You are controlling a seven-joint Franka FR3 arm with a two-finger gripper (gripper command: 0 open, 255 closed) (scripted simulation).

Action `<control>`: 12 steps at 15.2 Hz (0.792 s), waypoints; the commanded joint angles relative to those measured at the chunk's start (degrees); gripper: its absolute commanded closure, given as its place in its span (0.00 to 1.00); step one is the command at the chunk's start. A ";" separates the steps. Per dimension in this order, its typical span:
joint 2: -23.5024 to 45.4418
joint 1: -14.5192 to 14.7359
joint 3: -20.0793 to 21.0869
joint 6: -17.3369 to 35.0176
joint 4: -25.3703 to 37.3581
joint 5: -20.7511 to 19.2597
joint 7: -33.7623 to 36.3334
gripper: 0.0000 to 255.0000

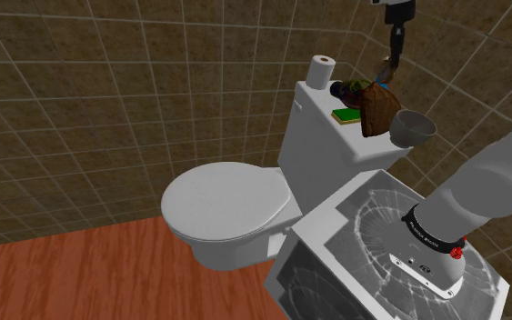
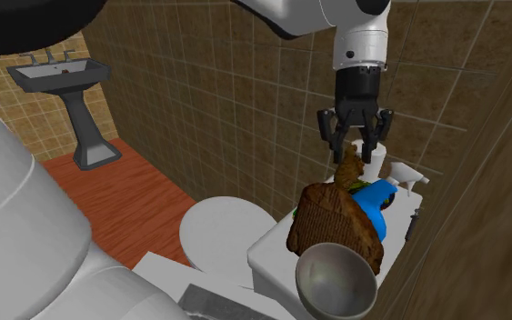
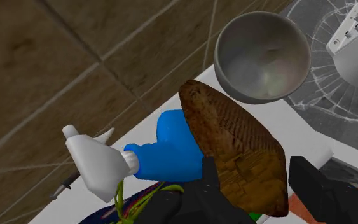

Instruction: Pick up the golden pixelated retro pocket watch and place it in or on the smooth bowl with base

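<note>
the gripper (image 2: 355, 156) pinches the upper end of the brown-gold pocket watch (image 2: 336, 227), its fingers closed only to the watch's thickness. the broad body therefore hangs tilted beneath it over the toilet tank lid (image 1: 322, 114) — just beside the grey bowl (image 2: 336, 277). a blue spray bottle (image 3: 171, 149) lies close behind; the high grip likely keeps the fingers clear of that clutter.

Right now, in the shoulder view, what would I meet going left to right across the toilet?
toilet lid, toilet paper roll, green pad, brown pocket watch, grey bowl
</note>
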 commanded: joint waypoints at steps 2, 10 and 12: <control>-6.58 -0.92 -0.55 0.05 -6.22 -2.15 -0.70 1.00; -23.59 -4.36 -1.76 -2.40 -19.60 -7.86 -3.35 1.00; -26.67 -5.24 -2.14 -2.48 -22.34 -9.03 -3.93 1.00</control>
